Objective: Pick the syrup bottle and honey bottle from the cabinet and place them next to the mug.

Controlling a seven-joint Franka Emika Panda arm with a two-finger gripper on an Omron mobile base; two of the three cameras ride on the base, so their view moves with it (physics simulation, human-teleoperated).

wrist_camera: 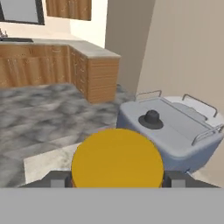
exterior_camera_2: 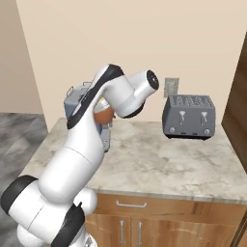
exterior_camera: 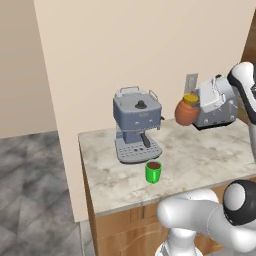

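Gripper (exterior_camera: 192,111) is clenched on the honey bottle (exterior_camera: 186,112), holding it in the air above the marble counter (exterior_camera: 210,155). In the hand view the yellow-orange lid (wrist_camera: 117,158) sits between the two dark fingertips (wrist_camera: 59,178), one pressed at each side. In the left base view the jar hangs to the right of the coffee machine (exterior_camera: 137,124), roughly level with its top, and clear of the counter surface.

Mug (exterior_camera: 153,171) stands on the counter just in front of the coffee machine's drip tray, near the counter's front edge, well apart from the held jar. Bare counter lies to the right of the mug.

Toaster (exterior_camera_2: 188,116) stands at the back of the counter against the wall in the right base view, below a wall socket (exterior_camera_2: 171,87); in the left base view the robot's hand covers part of it.

In the right base view the arm hides most of the honey bottle (exterior_camera_2: 103,116) and the coffee machine (exterior_camera_2: 79,99). Syrup bottle location: cannot tell from these views. Wooden cabinet fronts (exterior_camera_2: 140,226) with thin handles run below the counter.
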